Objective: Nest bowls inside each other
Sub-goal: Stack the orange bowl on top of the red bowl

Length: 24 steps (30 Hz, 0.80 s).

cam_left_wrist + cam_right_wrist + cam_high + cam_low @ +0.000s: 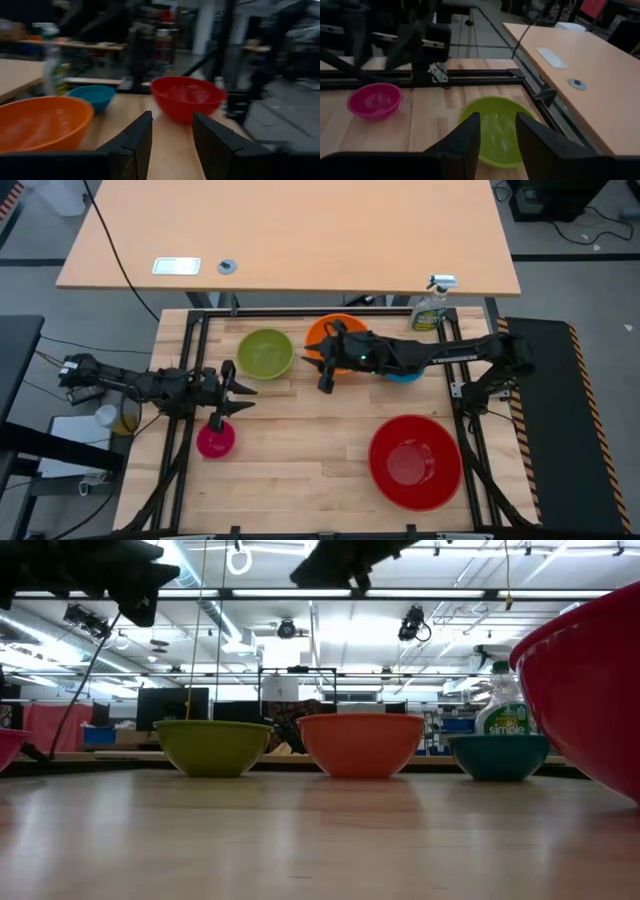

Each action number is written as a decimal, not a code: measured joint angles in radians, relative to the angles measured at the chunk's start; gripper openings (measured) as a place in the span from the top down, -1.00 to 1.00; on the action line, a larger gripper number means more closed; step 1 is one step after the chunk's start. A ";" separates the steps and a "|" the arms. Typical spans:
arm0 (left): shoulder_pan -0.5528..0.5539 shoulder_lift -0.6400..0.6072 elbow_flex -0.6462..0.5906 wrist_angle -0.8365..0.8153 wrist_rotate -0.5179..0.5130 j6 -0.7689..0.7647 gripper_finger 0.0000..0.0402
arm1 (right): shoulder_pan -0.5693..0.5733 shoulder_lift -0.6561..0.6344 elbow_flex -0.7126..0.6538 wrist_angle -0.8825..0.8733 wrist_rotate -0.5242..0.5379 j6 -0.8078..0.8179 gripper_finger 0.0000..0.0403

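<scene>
A light wood-plank desk (300, 470) carries five bowls, all apart; the lime green bowl (265, 352), orange bowl (322, 332) and blue bowl (405, 374) sit along the far side; the magenta bowl (215, 440) near the left; the red bowl (414, 461) at front right; a green spray bottle (431, 306) at the far right corner.

In the high view, the right arm (430, 355) lies across the upper middle of the frame and covers most of the blue bowl (405, 376), leaving only a sliver of rim, and it also hides the near part of the orange bowl (322, 332). The left gripper (240, 390) overlaps the upper edge of the pink bowl (215, 441). In the low view, the red bowl (590, 690) is cut off by the right edge and the pink bowl (8, 745) by the left edge; both arms show only as dark shapes clipped by the top. The spray bottle (503, 705) stands partly behind the blue bowl (498, 755). The left wrist view is blurred throughout, its background indistinct, and the orange bowl (42, 122) runs off the left edge.
</scene>
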 joint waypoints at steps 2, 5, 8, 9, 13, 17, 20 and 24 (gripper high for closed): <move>-0.043 0.018 0.000 0.000 -0.094 0.007 0.29 | 0.003 0.032 0.036 -0.028 -0.007 0.000 0.34; -0.094 0.051 0.000 0.002 -0.188 0.007 0.29 | 0.002 0.073 0.085 -0.052 -0.039 0.003 0.34; -0.127 0.087 0.036 -0.039 -0.249 0.001 0.29 | 0.009 0.105 0.129 -0.061 -0.042 0.006 0.34; -0.135 0.100 0.060 -0.064 -0.260 -0.001 0.29 | 0.014 0.115 0.144 -0.077 -0.037 0.002 0.34; -0.157 0.152 0.155 -0.244 -0.270 -0.033 0.29 | 0.033 0.147 0.204 -0.175 -0.011 -0.004 0.34; -0.161 0.195 0.190 -0.349 -0.270 -0.040 0.29 | 0.054 0.154 0.222 -0.208 0.002 0.005 0.34; -0.159 0.225 0.189 -0.347 -0.271 -0.022 0.29 | 0.069 0.150 0.222 -0.243 0.003 0.023 0.34; -0.159 0.257 0.189 -0.331 -0.288 0.014 0.29 | 0.089 0.123 0.222 -0.287 0.055 0.057 0.34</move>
